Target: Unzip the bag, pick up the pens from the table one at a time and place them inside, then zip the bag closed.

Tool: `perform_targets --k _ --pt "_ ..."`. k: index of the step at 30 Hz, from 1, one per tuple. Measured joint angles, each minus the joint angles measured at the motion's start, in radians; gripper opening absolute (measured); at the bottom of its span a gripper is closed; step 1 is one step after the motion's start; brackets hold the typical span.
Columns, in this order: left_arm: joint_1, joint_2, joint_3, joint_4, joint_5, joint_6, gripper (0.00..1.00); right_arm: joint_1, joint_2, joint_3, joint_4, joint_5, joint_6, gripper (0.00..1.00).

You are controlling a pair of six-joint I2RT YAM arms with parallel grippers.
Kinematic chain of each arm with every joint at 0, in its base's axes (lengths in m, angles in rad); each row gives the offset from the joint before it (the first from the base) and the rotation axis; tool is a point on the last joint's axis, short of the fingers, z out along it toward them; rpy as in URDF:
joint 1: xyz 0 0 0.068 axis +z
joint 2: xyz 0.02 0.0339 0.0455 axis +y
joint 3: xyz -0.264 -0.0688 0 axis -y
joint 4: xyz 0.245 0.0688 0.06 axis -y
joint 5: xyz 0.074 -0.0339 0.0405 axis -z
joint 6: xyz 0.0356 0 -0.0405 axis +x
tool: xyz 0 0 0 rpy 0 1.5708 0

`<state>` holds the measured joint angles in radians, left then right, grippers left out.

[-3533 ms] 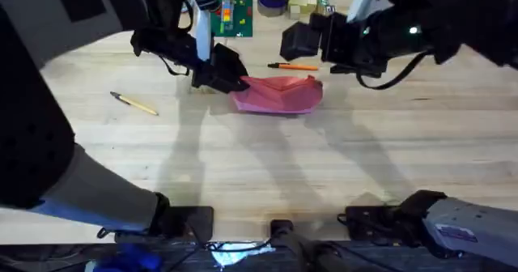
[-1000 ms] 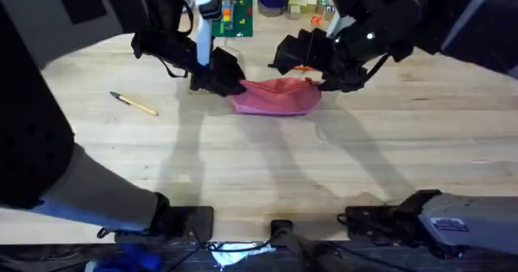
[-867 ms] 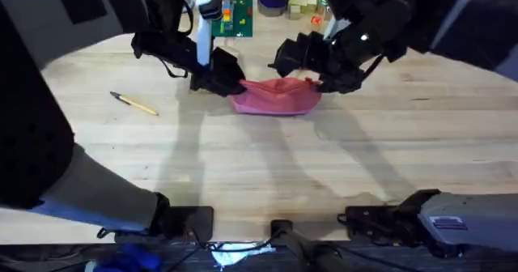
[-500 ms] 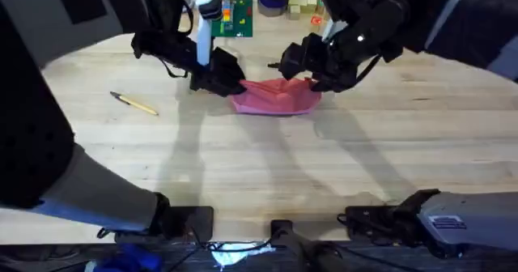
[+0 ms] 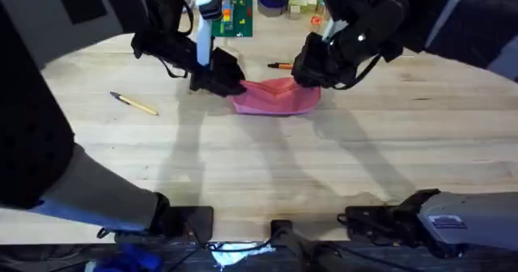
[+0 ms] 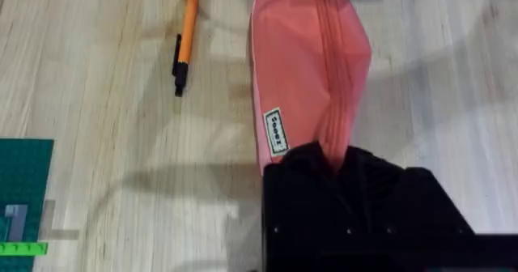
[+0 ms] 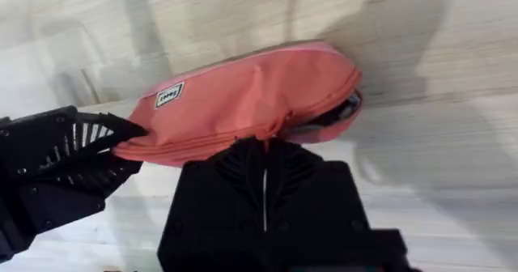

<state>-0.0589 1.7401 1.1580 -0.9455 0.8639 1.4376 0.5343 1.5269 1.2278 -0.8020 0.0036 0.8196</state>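
Both arms are working the bag (image 5: 277, 96) now, out near the far middle of the table (image 5: 267, 167). The left gripper (image 5: 229, 84) is pinching the bag's left end, jaws closed tight on the fabric; in its own wrist view the cloth is bunching up into the black fingers (image 6: 340, 183). The right gripper (image 5: 312, 71) is coming in over the bag's right end, and from the right wrist its fingers (image 7: 263, 171) are standing together against the top seam, apparently nipping something small there, probably the zipper pull, though the pull itself is hidden under the fingertips.

This pouch is looking soft and light: it is sagging and creasing, so it is likely going to slide or fold unless that left end is anchored. The sensible hold is the pull tab, drawn along the seam away from the pinned end. The end nearest the right gripper is gaping a little, but how far the zipper is open is hard to make out.

The orange pen (image 5: 281, 65) is lying just behind the bag, partly covered by the right arm; the yellow pen (image 5: 133, 104) is sitting well apart to the left.
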Motion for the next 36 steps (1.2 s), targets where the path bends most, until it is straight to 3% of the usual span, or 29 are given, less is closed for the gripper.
perform_targets --k 11,19,36 --pt "0.000 0.000 0.000 0.000 0.000 0.000 0.041 0.000 0.000 0.000 0.003 -0.009 0.000 0.030" --pt "0.000 0.000 0.000 0.000 0.000 0.000 0.042 0.005 0.000 0.000 0.057 -0.082 0.000 0.031" --pt "0.002 0.000 0.000 -0.001 -0.002 0.000 0.042 0.112 0.011 0.000 0.173 -0.093 0.008 0.032"
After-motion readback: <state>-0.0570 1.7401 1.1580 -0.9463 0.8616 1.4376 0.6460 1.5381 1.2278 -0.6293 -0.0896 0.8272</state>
